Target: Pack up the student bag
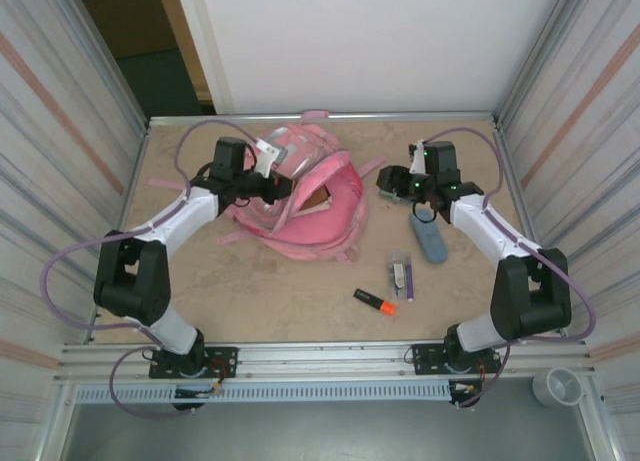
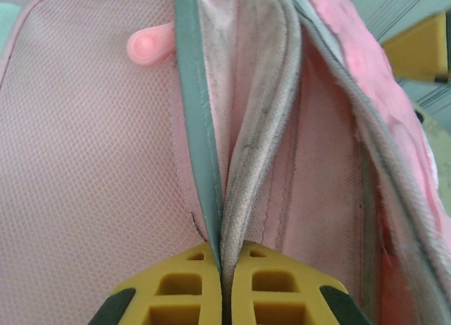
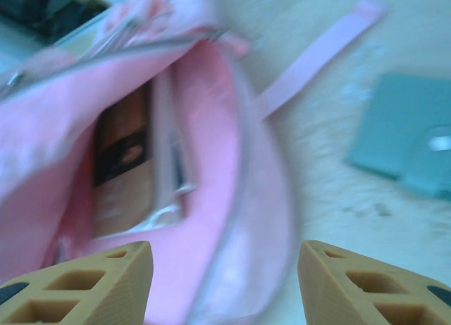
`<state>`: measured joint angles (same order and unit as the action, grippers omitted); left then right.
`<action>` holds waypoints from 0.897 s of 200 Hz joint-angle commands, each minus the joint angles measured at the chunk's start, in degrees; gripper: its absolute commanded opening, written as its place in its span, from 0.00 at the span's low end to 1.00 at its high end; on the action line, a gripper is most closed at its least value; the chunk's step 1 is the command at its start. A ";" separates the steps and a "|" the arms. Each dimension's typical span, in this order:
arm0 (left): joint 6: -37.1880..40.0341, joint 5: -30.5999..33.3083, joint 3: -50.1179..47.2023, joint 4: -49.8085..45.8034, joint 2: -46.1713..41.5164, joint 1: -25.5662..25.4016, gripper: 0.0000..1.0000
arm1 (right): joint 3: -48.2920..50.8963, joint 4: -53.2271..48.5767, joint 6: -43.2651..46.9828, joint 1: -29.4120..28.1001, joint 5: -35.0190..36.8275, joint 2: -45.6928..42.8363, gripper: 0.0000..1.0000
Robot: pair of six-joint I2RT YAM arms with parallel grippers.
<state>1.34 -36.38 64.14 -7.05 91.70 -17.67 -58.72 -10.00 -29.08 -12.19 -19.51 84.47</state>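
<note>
Two grippers: my left gripper (image 2: 222, 272) and my right gripper (image 3: 225, 268), both at the student bag (image 1: 320, 221).
Left gripper: jaws pressed together, pinching a fold of the bag's rim between my yellow fingertips (image 2: 176, 286).
Right gripper: jaws well apart, nothing between them, hovering beside the bag's open mouth.
Bag cloth: pink mesh lining, grey-green binding tape (image 2: 194, 127) along the seam, worn piped edge, round pink tab (image 2: 146, 45).
Inside: flat brown book (image 3: 123, 170), blurred.
Bag's place: mid-table (image 1: 250, 281), between my grippers.
Nearby: pink strap (image 3: 310, 64); flat grey-blue pouch (image 3: 402, 135) just right of the bag; orange highlighter (image 1: 375, 301) nearer my bases.
</note>
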 commanded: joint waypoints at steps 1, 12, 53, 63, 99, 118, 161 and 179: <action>0.20 2.19 -0.67 3.72 -2.84 0.81 0.00 | -1.83 -2.57 2.95 -3.72 4.07 3.82 0.55; -1.32 2.19 -0.64 4.37 -2.02 0.80 0.00 | -1.84 -3.18 3.88 -7.23 7.60 4.46 0.56; -2.75 2.73 -0.31 6.02 0.02 0.18 0.00 | 0.69 -2.95 3.15 -6.22 6.51 3.87 0.56; -3.28 3.29 -1.04 6.50 -0.53 0.44 0.00 | 0.83 -2.92 3.12 -5.12 5.64 3.53 0.56; -7.44 3.16 -4.67 12.02 -1.79 0.65 0.00 | -2.09 -3.65 2.24 -7.06 3.90 8.48 0.55; -11.27 7.76 -5.33 13.42 -0.77 -0.19 0.00 | -0.19 -2.37 2.10 -9.66 7.72 6.61 0.55; -20.72 25.72 -1.19 13.35 3.96 -7.54 0.00 | 2.71 -2.99 1.08 -11.79 6.04 1.91 0.56; -27.30 31.41 0.79 15.56 5.83 -9.58 0.00 | 4.40 -2.11 0.22 -14.43 8.12 0.19 0.56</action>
<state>-14.94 -17.52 61.04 3.81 95.59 -25.15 -56.55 -12.25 -27.75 -23.42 -13.10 88.18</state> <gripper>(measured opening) 0.081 0.557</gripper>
